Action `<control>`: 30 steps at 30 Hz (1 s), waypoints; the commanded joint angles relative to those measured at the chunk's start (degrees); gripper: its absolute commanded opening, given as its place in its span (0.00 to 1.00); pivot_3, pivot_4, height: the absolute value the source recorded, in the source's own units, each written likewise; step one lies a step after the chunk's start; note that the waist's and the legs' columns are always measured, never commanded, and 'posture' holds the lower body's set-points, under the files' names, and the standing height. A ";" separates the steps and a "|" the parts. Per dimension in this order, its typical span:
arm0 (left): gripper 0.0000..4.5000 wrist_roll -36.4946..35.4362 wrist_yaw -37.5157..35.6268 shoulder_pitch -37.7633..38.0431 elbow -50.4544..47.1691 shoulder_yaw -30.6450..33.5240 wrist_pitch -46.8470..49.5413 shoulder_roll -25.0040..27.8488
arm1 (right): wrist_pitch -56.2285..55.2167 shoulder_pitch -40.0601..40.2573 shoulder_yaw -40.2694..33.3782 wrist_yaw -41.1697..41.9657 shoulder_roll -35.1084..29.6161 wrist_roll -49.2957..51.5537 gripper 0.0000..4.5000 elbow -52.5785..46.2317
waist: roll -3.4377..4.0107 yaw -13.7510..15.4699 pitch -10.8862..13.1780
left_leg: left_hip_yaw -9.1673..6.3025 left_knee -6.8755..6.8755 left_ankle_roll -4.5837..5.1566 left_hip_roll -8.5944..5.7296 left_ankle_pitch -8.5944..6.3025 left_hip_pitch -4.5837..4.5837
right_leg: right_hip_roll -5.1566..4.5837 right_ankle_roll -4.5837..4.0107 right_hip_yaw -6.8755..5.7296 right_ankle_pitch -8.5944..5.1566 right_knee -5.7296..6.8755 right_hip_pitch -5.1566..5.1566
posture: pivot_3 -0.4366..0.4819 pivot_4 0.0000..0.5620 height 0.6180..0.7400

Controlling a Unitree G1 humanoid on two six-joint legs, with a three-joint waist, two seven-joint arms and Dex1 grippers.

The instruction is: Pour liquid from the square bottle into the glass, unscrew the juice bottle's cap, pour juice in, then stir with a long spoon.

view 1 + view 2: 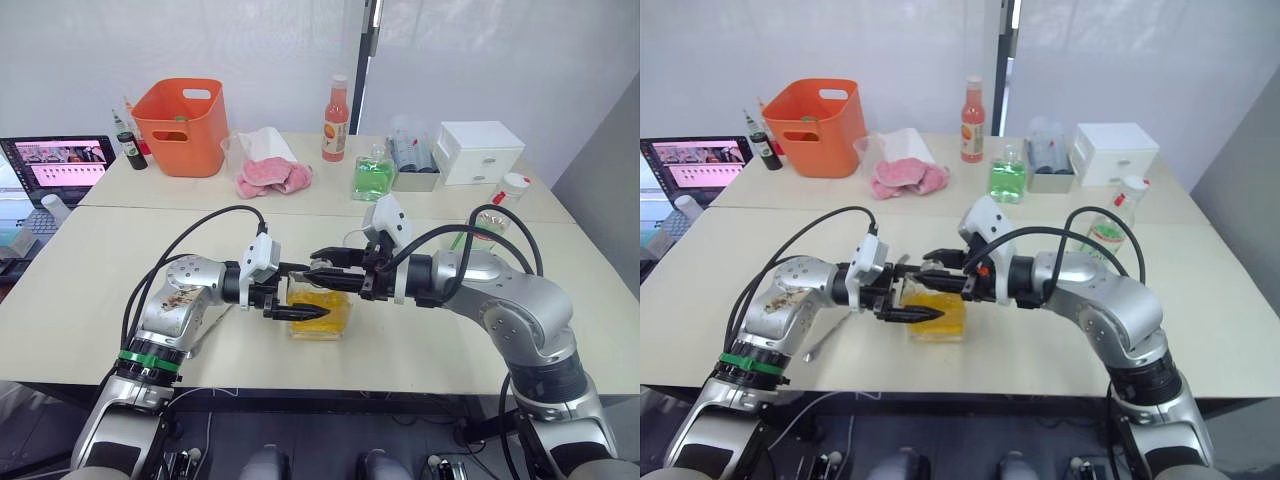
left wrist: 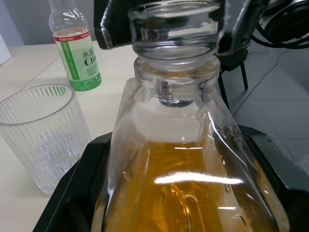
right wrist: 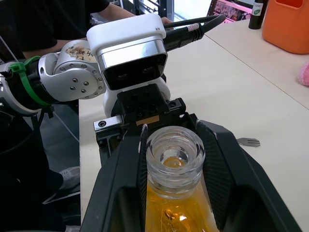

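**Two grippers on one decanter: slip and spill risk before the pour**

The clear square-sided glass decanter of orange-yellow liquid (image 1: 320,312) sits low centre in the left eye view, on the pale tabletop (image 1: 90,270).

- Left gripper (image 1: 305,312): black fingers straddle the decanter body. In the left wrist view they flank the glass low on both sides, looking clamped on it.
- Right gripper (image 1: 328,262): fingers set either side of the glass stopper in the short neck (image 3: 175,155), centre of the right wrist view. They are closed on the glass.

The neck is closed by a clear glass stopper.

Risks, as I judge them:
- Both arms on one rigid bottle. Any mismatch in their moves would load the neck or twist the body out of the left fingers.
- Smooth glass and a heavy fill: a tilt with a marginal grip lets it rotate or slide.
- The ribbed clear glass tumbler (image 2: 41,133) shows at the left of the left wrist view, just beside the decanter. A swing during lift could clip it and tip it.
- The slim clear plastic juice bottle with green label and red neck band (image 2: 75,48), upper left of that view, stands beyond the tumbler. It is light and easy to topple.
- Once the stopper is out, the open mouth means any jolt sloshes liquid out.

A thin silver utensil (image 1: 830,337) lies left of the decanter in the right eye view, under the left arm; snag hazard.
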 commanded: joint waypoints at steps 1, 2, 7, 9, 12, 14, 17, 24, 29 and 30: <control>0.63 1.33 -2.46 1.98 -0.52 -2.45 0.82 1.34 | -3.33 -3.72 -6.66 -1.53 -0.24 0.90 0.24 -3.74 | 0.00 0.00 0.00 | 0.00 0.00 0.00 0.00 0.00 0.00 | 0.00 0.00 0.00 0.00 0.00 0.00 | 0.48 0.27 0.79; 0.63 1.34 -2.50 2.06 -0.52 -2.52 0.85 1.34 | -3.29 -3.70 -6.66 -1.54 -0.19 0.96 0.24 -3.68 | 0.00 0.00 0.00 | 0.00 0.00 0.00 0.00 0.00 0.00 | 0.00 0.00 0.00 0.00 0.00 0.00 | 0.48 0.27 0.79; 0.63 1.38 -2.55 2.17 -0.35 -2.69 0.89 1.23 | -3.24 -3.74 -6.37 -1.34 -0.53 0.55 0.24 -3.41 | 0.00 0.00 0.00 | 0.00 0.00 0.00 0.00 0.00 0.00 | 0.00 0.00 0.00 0.00 0.00 0.00 | 0.48 0.27 0.79; 0.63 1.34 -2.53 2.17 -0.33 -2.66 0.93 1.20 | -3.22 -3.69 -6.14 -1.28 -0.76 0.23 0.24 -3.25 | 0.00 0.00 0.00 | 0.00 0.00 0.00 0.00 0.00 0.00 | 0.00 0.00 0.00 0.00 0.00 0.00 | 0.48 0.27 0.79; 0.63 1.41 -2.49 2.23 -0.01 -2.67 0.61 1.04 | -3.30 -3.27 -5.33 -1.54 -0.69 -0.49 0.24 -2.86 | 0.00 -0.02 0.00 | 0.00 0.00 0.00 0.00 0.00 0.00 | 0.00 0.00 0.00 0.00 0.00 0.00 | 0.48 0.27 0.79; 0.63 1.48 -2.48 2.28 0.32 -2.72 0.39 0.92 | -3.35 -3.10 -4.95 -1.68 -0.49 -0.77 0.24 -2.61 | 0.00 -0.04 0.00 | 0.00 0.00 0.00 0.00 0.00 0.00 | 0.00 0.00 0.00 0.00 0.00 -0.01 | 0.48 0.27 0.79; 0.63 1.65 -2.40 2.60 0.48 -2.95 0.24 0.82 | -3.42 -3.13 -5.06 -1.85 -0.17 -0.72 0.24 -2.51 | 0.00 -0.05 0.00 | 0.00 0.00 0.00 0.00 0.00 0.00 | 0.00 0.00 0.00 0.00 0.00 0.00 | 0.48 0.27 0.79; 0.63 1.88 -2.54 2.98 0.77 -3.25 0.20 0.95 | -4.15 -3.69 -4.90 -2.16 0.81 -0.94 0.24 -2.66 | 0.00 -0.04 0.00 | 0.00 0.00 0.00 0.00 0.00 0.00 | 0.00 0.00 0.00 0.00 0.00 -0.01 | 0.48 0.27 0.79; 0.63 1.89 -2.57 2.68 1.04 -3.15 0.05 0.87 | -5.59 -1.29 -1.88 -1.43 0.16 -4.49 0.24 -2.44 | 0.00 -0.06 0.00 | 0.00 -0.01 0.00 0.00 0.00 0.00 | 0.01 0.00 0.00 0.00 0.00 -0.01 | 0.48 0.27 0.79; 0.63 1.90 -2.59 2.63 1.09 -3.14 0.01 0.87 | -6.00 -0.69 -1.41 -1.30 0.24 -5.10 0.24 -2.16 | 0.00 -0.05 0.00 | 0.00 -0.01 0.00 0.00 0.00 0.00 | 0.01 0.00 0.00 0.00 0.00 0.00 | 0.48 0.27 0.79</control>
